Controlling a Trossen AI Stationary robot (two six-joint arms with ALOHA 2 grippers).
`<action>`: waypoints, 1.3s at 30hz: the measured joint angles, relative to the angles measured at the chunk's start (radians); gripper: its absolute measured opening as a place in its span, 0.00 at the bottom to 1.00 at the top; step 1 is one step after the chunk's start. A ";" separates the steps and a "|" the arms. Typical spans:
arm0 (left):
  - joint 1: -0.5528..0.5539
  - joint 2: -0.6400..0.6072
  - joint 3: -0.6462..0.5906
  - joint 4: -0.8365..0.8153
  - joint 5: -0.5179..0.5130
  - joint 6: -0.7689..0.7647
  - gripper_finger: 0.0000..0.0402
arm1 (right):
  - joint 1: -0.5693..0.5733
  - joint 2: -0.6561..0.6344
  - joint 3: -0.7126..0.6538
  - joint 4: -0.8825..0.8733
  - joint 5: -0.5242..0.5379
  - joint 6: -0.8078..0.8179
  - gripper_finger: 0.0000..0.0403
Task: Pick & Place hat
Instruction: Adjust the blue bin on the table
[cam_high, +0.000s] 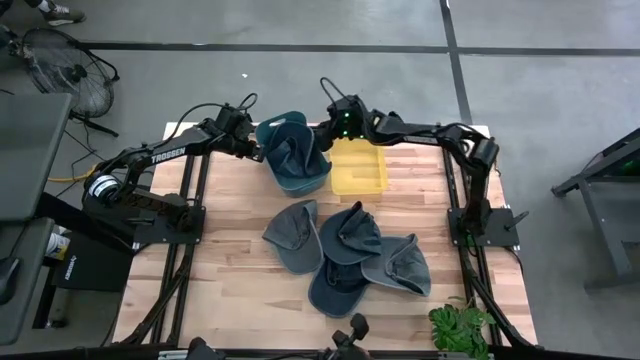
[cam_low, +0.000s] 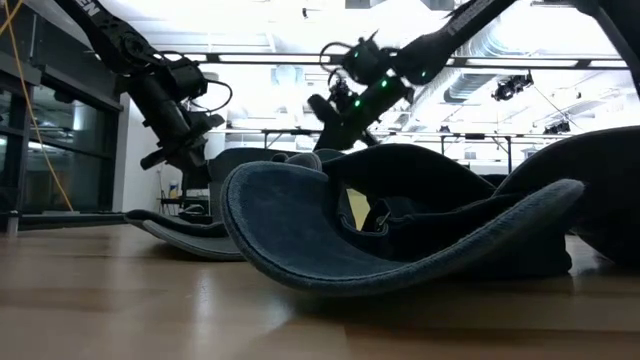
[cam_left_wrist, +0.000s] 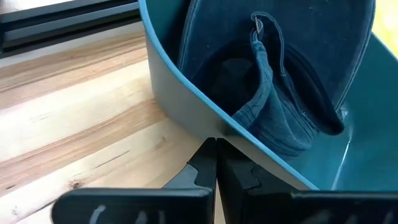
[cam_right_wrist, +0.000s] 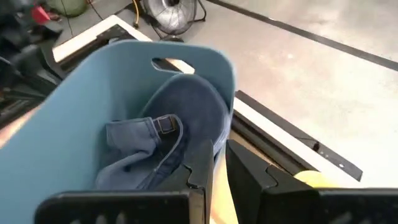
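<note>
Hat is sitting crumpled inside the teal bin up around 12 o'clock on the tabletop. Right tool is nearly shut and empty, moving by the bin's wall beside the hat brim. Left tool is clenched empty, tips against the bin's outer wall at its 9 o'clock, bracing it. Yellow tray sits right beside the bin; four more caps wait toward 6 o'clock.

yellow tray, green plant, floor fan

Wooden table, teal bin, yellow tray, caps
</note>
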 joint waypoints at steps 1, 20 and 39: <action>0.000 0.000 0.000 0.002 -0.006 0.000 0.00 | -0.003 -0.020 0.000 -0.018 -0.003 0.000 0.10; 0.000 0.069 0.000 0.194 0.087 -0.007 0.00 | 0.007 -0.490 -0.150 -0.651 0.059 0.036 0.10; 0.000 0.145 0.000 0.336 0.163 0.009 0.00 | 0.191 -0.783 -0.729 -0.228 0.078 0.453 0.10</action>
